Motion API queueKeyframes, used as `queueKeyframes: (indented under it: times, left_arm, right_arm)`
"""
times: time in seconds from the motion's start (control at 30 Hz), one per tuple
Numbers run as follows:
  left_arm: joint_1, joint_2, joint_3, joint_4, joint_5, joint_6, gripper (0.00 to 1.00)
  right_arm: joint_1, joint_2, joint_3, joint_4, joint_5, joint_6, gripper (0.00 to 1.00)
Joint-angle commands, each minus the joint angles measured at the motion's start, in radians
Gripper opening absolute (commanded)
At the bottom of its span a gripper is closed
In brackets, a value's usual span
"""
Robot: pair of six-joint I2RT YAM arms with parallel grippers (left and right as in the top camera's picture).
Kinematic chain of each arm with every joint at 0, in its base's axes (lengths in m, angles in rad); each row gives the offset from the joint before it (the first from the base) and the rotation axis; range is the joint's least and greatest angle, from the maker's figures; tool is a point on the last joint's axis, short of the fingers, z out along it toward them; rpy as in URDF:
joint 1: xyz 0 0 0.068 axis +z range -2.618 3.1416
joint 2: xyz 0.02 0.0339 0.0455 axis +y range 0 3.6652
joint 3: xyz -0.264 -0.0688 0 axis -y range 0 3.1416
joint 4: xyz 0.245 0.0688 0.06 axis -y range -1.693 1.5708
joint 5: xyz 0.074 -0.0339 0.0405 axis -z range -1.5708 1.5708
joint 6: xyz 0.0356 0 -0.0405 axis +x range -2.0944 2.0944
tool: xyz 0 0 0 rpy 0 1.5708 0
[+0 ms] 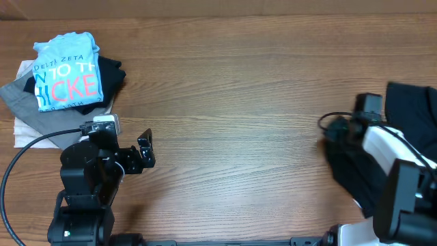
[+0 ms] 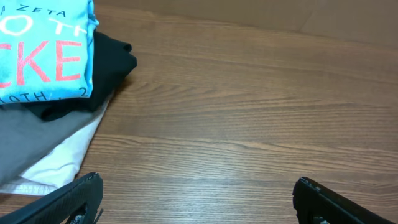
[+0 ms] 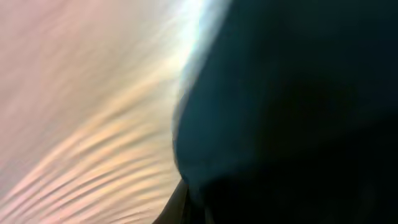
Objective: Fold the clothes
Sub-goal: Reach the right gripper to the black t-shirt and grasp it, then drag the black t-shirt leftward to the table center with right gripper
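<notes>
A folded stack lies at the far left: a light blue printed T-shirt (image 1: 67, 74) on top of a black garment (image 1: 113, 74), a grey one (image 1: 19, 96) and a white one (image 1: 24, 130). The stack also shows in the left wrist view (image 2: 43, 56). My left gripper (image 1: 145, 149) (image 2: 196, 199) is open and empty over bare wood, right of the stack. My right gripper (image 1: 334, 130) is at the right edge, on a dark garment (image 1: 349, 171). That dark cloth (image 3: 292, 112) covers the right half of the blurred right wrist view and hides the jaws, apparently pinched in them.
The wooden table (image 1: 239, 102) spans the view. More dark cloth (image 1: 413, 102) lies at the far right behind the right arm. A black cable (image 1: 27, 147) runs from the left arm toward the front left edge.
</notes>
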Motion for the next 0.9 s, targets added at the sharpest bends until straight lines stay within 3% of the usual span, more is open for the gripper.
queueKeyframes:
  times: [0.0,0.17,0.27,0.33,0.37,0.43,0.47,0.67,0.87]
  left_arm:
    - [-0.006,-0.004,0.026,0.005,0.014,-0.009,1.00]
    - [-0.006,-0.003,0.026,0.008,0.011,-0.009,1.00]
    - [-0.006,-0.003,0.026,0.016,0.011,-0.009,1.00]
    - [-0.006,-0.003,0.026,0.024,0.011,-0.009,1.00]
    - [-0.006,-0.003,0.026,0.025,0.012,-0.010,1.00]
    - [-0.006,-0.003,0.026,0.026,0.012,-0.009,1.00]
    - [-0.006,-0.003,0.026,0.026,0.012,-0.009,1.00]
    - [-0.006,-0.003,0.026,0.026,0.035,-0.014,1.00]
    - [-0.006,0.051,0.024,0.093,0.150,-0.034,1.00]
  right_arm:
    - [0.151,0.024,0.032,0.131,-0.364,-0.087,0.04]
    - [0.355,0.024,0.112,0.390,-0.362,-0.025,0.04]
    - [0.460,0.025,0.176,0.489,-0.286,-0.025,0.17]
    - [0.507,0.024,0.224,0.494,-0.201,-0.025,0.20]
    - [0.521,0.024,0.245,0.491,-0.172,-0.025,0.38]
    - [0.532,0.024,0.279,0.469,-0.159,-0.026,0.88]
    - [0.531,0.024,0.292,0.443,-0.159,-0.025,1.00]
    - [0.446,-0.013,0.335,0.175,-0.105,-0.020,1.00]
    - [0.266,-0.149,0.335,-0.091,0.022,-0.014,1.00]
